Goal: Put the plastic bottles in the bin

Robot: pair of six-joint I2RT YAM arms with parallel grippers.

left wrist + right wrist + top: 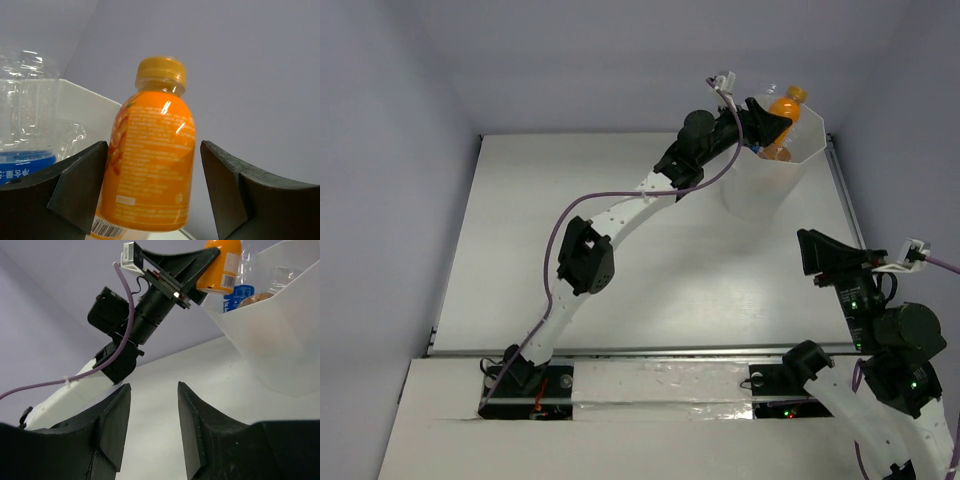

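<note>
The task looks close to its end. The bin [760, 195] stands near the far right corner of the counter [520, 250], and the left arm reaches across to it. The left gripper [154, 150] is over the bin's rim with an orange bottle [786, 104] upright between its jaws. In the left wrist view the jaws stand wider than the bottle: one touches or just meets its side, while a strip of wall shows between the bottle and the other jaw. The bottle is therefore not clamped and appears to be on the point of dropping in.

A clear bottle with a blue label [25, 115] is already in the bin, and a second orange bottle [775, 152] shows just under the rim. The top view shows no bottle lying on the counter itself.

The right gripper [153, 387] hangs near the right edge of the counter, jaws parted with nothing between them. What seems left is this last bottle falling in.
</note>
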